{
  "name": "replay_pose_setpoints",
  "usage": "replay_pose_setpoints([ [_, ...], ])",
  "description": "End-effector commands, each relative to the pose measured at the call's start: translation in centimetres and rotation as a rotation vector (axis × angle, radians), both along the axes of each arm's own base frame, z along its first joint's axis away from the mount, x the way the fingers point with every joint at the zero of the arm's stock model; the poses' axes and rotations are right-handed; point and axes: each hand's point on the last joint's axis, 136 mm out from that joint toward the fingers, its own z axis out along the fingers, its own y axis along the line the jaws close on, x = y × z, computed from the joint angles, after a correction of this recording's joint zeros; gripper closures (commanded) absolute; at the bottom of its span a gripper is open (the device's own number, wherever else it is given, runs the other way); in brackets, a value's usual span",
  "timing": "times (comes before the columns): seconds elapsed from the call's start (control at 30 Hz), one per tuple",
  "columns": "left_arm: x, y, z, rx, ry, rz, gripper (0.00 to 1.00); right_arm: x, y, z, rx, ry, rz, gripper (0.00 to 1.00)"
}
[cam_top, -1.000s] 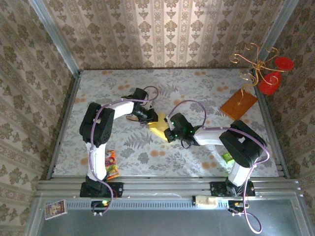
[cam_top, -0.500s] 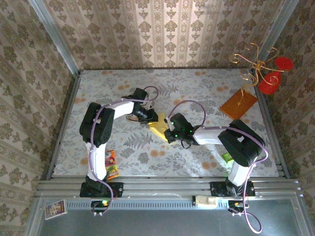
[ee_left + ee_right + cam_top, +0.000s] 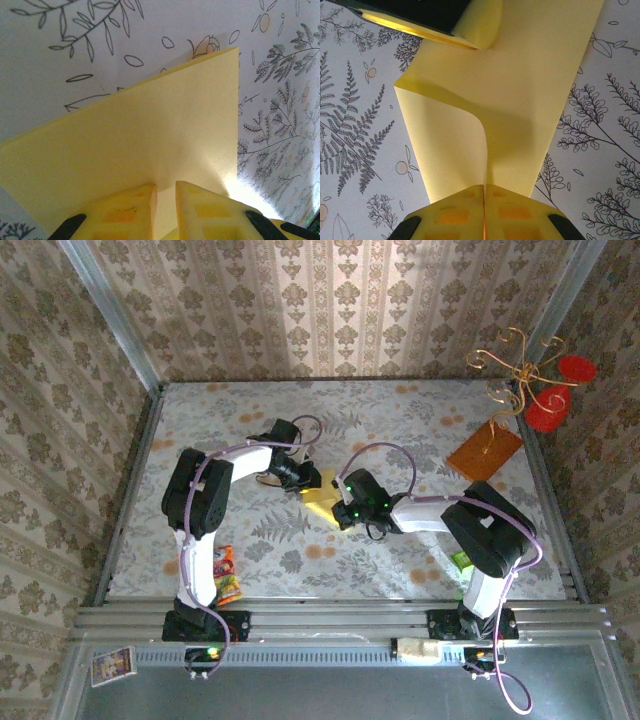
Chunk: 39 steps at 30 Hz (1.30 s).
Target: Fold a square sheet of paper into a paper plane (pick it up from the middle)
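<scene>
The square sheet of paper (image 3: 321, 502) is pale yellow and lies partly folded at mid-table between my two grippers. My right gripper (image 3: 343, 510) is shut on a raised flap of it; in the right wrist view the flap (image 3: 450, 145) curls up from the flat paper (image 3: 535, 90) into the closed fingertips (image 3: 484, 188). My left gripper (image 3: 303, 480) rests over the sheet's far side. In its wrist view the paper (image 3: 150, 130) spreads out flat ahead of the gripper (image 3: 165, 186), whose jaws stand a narrow gap apart with yellow paper showing between them. The left gripper (image 3: 415, 12) sits over flat paper.
An orange-brown board (image 3: 484, 451) leans at the back right beside a gold wire stand with red discs (image 3: 545, 390). A small green packet (image 3: 463, 560) lies by the right arm's base, and a colourful snack packet (image 3: 227, 575) by the left arm's base.
My right gripper has barely moved. The left gripper has held still.
</scene>
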Motion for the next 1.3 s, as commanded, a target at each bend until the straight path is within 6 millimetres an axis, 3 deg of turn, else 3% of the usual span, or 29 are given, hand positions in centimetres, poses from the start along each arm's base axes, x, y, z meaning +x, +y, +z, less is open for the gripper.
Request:
replay_pose_setpoints([
  [0.0, -1.3, 0.4, -1.6, 0.047, 0.058, -0.023, 0.81, 0.2, -0.1, -0.4, -0.01, 0.023, -0.008, 0.91],
  [0.93, -1.3, 0.4, -1.6, 0.048, 0.058, -0.019, 0.81, 0.1, -0.4, -1.0, -0.038, 0.042, -0.014, 0.91],
  [1.07, -0.4, 0.6, 0.1, 0.039, 0.027, 0.011, 0.81, -0.4, -0.6, -1.5, -0.042, 0.076, -0.02, 0.91],
  [1.2, 1.2, 0.9, 3.7, -0.003, -0.051, 0.085, 0.77, -0.7, -0.7, -1.8, -0.038, 0.11, -0.04, 0.91],
  [1.27, 2.7, 2.5, 5.4, -0.022, -0.084, 0.159, 0.74, -0.7, -0.7, -1.9, -0.037, 0.124, -0.054, 0.91],
])
